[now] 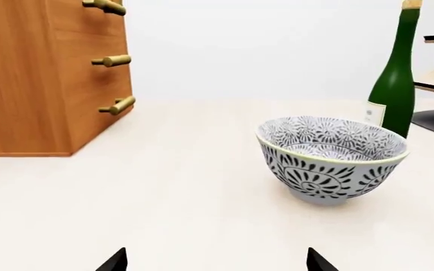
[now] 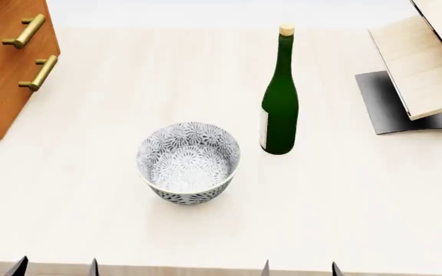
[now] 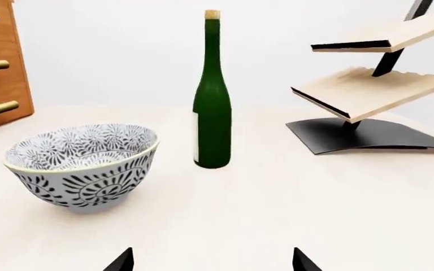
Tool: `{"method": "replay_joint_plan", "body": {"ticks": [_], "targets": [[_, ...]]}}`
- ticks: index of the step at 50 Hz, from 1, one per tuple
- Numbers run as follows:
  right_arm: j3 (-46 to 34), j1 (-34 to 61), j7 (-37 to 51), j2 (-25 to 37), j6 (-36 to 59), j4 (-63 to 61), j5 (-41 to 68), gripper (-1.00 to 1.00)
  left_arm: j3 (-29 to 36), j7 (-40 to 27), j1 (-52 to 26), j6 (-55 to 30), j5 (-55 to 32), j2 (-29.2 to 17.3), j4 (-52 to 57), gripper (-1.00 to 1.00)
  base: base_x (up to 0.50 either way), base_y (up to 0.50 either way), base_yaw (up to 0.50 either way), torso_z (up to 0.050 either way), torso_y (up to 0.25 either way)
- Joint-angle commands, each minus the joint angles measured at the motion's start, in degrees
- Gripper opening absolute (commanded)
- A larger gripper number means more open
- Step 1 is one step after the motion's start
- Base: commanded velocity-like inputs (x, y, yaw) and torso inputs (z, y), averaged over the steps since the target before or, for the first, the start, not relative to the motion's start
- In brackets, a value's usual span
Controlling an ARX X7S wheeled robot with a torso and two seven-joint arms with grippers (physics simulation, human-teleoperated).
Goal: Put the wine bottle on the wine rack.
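- No step has started. The wine bottle [image 2: 279,109] stands upright in the middle of the table [image 2: 344,207], right of the bowl [image 2: 189,162] and left of the wine rack [image 2: 425,75].
- The left gripper [image 2: 56,267] and right gripper [image 2: 299,268] wait at the near edge, both wide open and empty.
- Next, I think the right one must reach far and close on the bottle.
- The right wrist view shows the rack's two shelves from the side.
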Motion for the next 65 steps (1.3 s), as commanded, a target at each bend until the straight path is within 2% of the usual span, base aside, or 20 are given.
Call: {"method": "replay_joint_plan", "body": {"ticks": [1,12,23,36,44,59,65], "targets": [[-1.4,-2.0,1.8,1.6,1.2,-7.8,0.1,1.00,1.4,-1.6,1.9,-1.3,-0.7,-1.5,6.9,1.00,0.00,0.00,0.00,0.000,0.000],[-2.1,-5.2,2.9,3.2,3.5,-20.8,0.3,1.00,1.7,-3.0,4.8,-3.3,-1.3,-3.0,17.7,1.00,0.00,0.00,0.00,0.000,0.000],[-1.3,-8.4,3.2,4.7,4.6,-33.8,3.9,1.00,1.5,-4.4,8.3,-1.4,-2.4,-4.3,28.2,1.00,0.00,0.00,0.00,0.000,0.000],[-1.6,-10.9,4.7,5.4,-5.8,-36.7,1.1,1.00,1.4,-5.6,10.8,2.5,-2.2,-5.4,34.0,1.00,0.00,0.00,0.00,0.000,0.000],[-1.5,-11.7,5.1,5.9,-8.6,-38.3,2.0,1.00,1.3,-5.9,12.5,8.8,-2.5,-5.7,35.3,1.00,0.00,0.00,0.00,0.000,0.000],[-2.1,-12.2,5.6,6.8,-11.4,-38.2,2.4,1.00,2.2,-6.4,13.8,15.3,-1.5,-6.2,34.8,1.00,0.00,0.00,0.00,0.000,0.000],[-2.4,-12.2,5.7,7.2,-11.6,-38.2,2.6,1.00,2.2,-6.9,13.6,15.4,-1.9,-6.5,34.7,1.00,0.00,0.00,0.00,0.000,0.000]]}}
